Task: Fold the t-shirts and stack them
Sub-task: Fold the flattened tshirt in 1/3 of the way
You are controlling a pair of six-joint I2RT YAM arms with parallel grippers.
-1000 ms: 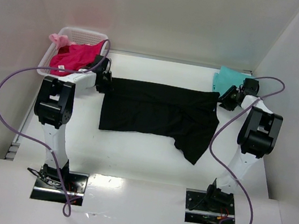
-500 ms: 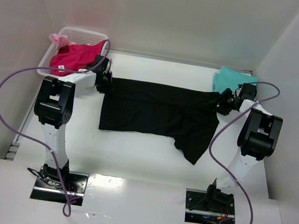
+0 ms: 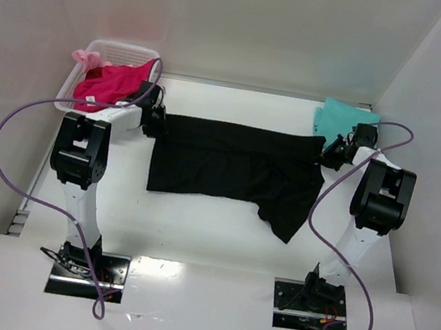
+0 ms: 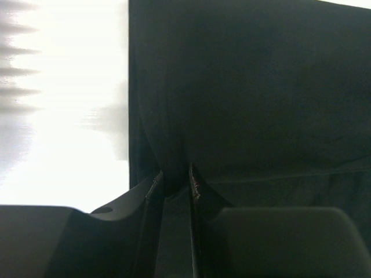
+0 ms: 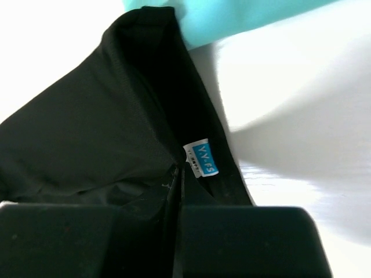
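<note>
Black t-shirt [image 3: 233, 163] lies spread across the middle of the worktop [image 3: 193, 228], a flap trailing near-right. Left jaws pinch a fold at its far-left corner; right jaws are closed tight on its far-right corner beside a blue tag [image 5: 200, 157]. Beyond, teal t-shirt [image 3: 340, 116] lies far right; magenta t-shirt [image 3: 111, 83] sits in the white basket [image 3: 126, 47] far left.

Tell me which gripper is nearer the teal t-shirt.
Right. The right gripper pinches a corner of the black t-shirt just beside the teal t-shirt; the left gripper holds the opposite corner, near the basket.
</note>
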